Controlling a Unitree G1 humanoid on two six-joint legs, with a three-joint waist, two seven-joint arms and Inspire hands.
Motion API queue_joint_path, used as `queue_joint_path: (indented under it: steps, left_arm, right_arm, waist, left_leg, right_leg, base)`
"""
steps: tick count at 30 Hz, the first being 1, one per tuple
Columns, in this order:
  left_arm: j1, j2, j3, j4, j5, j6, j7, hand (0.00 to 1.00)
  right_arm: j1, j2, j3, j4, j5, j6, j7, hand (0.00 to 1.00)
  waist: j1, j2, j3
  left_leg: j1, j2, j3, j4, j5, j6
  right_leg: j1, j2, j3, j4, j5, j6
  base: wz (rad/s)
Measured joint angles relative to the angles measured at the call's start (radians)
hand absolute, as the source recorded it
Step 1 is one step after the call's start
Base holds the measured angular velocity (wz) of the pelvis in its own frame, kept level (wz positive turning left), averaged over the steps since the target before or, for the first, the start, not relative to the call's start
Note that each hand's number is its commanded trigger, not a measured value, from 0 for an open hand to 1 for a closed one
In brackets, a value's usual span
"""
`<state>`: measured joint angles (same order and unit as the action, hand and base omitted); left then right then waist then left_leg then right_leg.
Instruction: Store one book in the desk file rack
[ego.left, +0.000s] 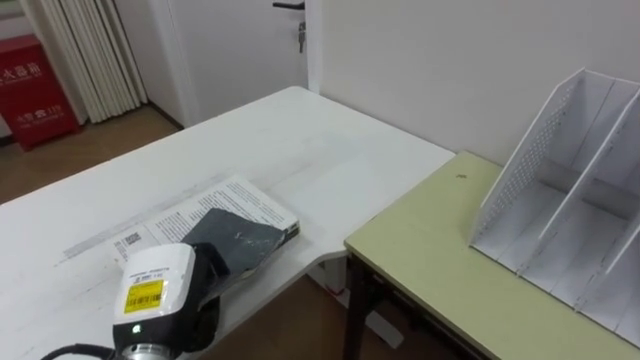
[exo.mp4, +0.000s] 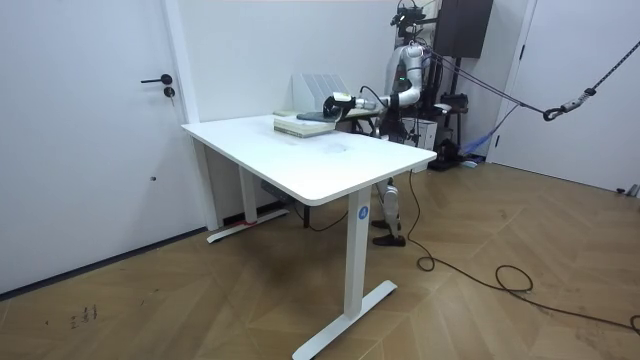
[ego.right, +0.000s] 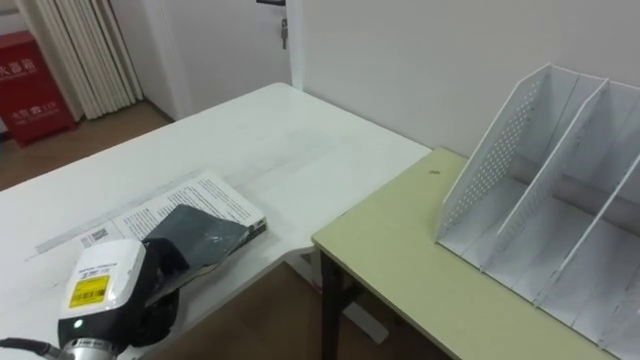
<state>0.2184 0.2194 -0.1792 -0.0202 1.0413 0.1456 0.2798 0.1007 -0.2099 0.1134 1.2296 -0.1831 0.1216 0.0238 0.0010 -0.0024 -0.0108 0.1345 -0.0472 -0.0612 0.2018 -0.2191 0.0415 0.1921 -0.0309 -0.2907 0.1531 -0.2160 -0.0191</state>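
My left hand (ego.left: 205, 270) reaches in from the lower left and sits at the near end of the book (ego.left: 225, 205). I cannot tell if my hand is grasping the book or has let go, because the white part of my wrist hides it.

The book lies flat on the white surface (ego.left: 300, 140), near the edge closest to me. Its cover is light with small print. A dark flat patch (ego.left: 240, 238) lies on top of the book, just past my wrist. I cannot tell if that patch is part of my hand or a dark cover.

To the right stands a green surface (ego.left: 430, 240), just beside the white one. The file rack (ego.left: 570, 190) stands on it, by the wall. It is white, with thin walls between its slots and little holes in its side. The book is well apart from the file rack and not yet in it.

Behind the white surface I see a door (ego.left: 240, 50). A red box (ego.left: 35, 85) and a curtain (ego.left: 95, 50) are off to the far left.

In the room view I stand at the far side of the white surface with my arm out over the book.
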Motion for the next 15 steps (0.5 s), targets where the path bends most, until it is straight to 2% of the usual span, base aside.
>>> queue_joint_path:
  steps: [2,5,8,11,12,13,15]
  left_arm:
    - [0.009,0.000,0.002,-0.022,-0.031,0.001,-0.006,1.00]
    - [0.012,0.000,0.003,-0.062,-0.077,-0.008,-0.034,1.00]
    - [0.012,0.002,0.018,-0.095,-0.141,-0.042,-0.059,1.00]
    - [0.007,0.001,0.023,-0.179,-0.296,-0.072,-0.095,1.00]
    - [0.004,0.000,0.022,-0.192,-0.360,-0.100,-0.098,1.00]
    - [0.003,-0.005,0.020,-0.195,-0.426,-0.124,-0.102,1.00]
    - [-0.001,-0.009,0.015,-0.195,-0.530,-0.142,-0.125,1.00]
  right_arm:
    - [-0.003,0.000,0.000,-0.004,0.024,-0.009,0.000,0.00]
    - [-0.004,0.000,0.010,-0.010,0.040,-0.041,0.002,0.00]
    - [-0.003,-0.002,0.020,-0.027,0.030,-0.059,0.002,0.00]
    - [-0.005,-0.002,0.020,-0.037,0.025,-0.081,0.017,0.00]
    - [-0.006,-0.002,0.019,-0.037,0.026,-0.089,0.024,0.00]
    - [-0.007,-0.002,0.020,-0.038,0.026,-0.100,0.028,0.00]
    - [-0.007,-0.003,0.020,-0.058,0.027,-0.111,0.041,0.00]
  waist:
    - [-0.002,-0.001,0.0001]
    - [-0.005,-0.002,0.0010]
    - [0.000,-0.004,0.0043]
    - [0.004,-0.011,0.0114]
    - [0.005,-0.014,0.0137]
    - [0.006,-0.015,0.0142]
    - [0.006,-0.016,0.0151]
  left_leg:
    - [-0.001,0.000,0.001,0.000,0.000,0.000]
    - [-0.002,0.002,0.002,0.002,0.000,0.000]
    - [-0.006,0.005,0.002,0.003,0.000,0.000]
    - [-0.020,0.005,0.003,0.007,0.001,0.001]
    - [-0.020,0.005,0.004,0.007,0.001,0.001]
    - [-0.019,0.005,0.004,0.004,0.001,0.001]
    - [-0.019,0.007,0.004,0.002,0.001,0.001]
  right_leg:
    - [-0.001,0.000,-0.002,-0.001,0.000,0.000]
    - [-0.001,-0.002,-0.009,-0.002,0.000,0.000]
    - [-0.005,-0.003,-0.010,-0.002,0.000,0.001]
    - [-0.020,-0.003,-0.008,0.002,0.000,0.001]
    - [-0.020,-0.003,-0.007,0.002,0.000,0.001]
    - [-0.020,-0.002,-0.003,0.001,0.000,0.001]
    - [-0.026,-0.001,0.007,0.000,0.000,0.001]
  base:
    - [0.02]
    - [0.07]
    - [0.00]
    - [0.00]
    - [0.00]
    - [-0.07]
    - [-0.15]
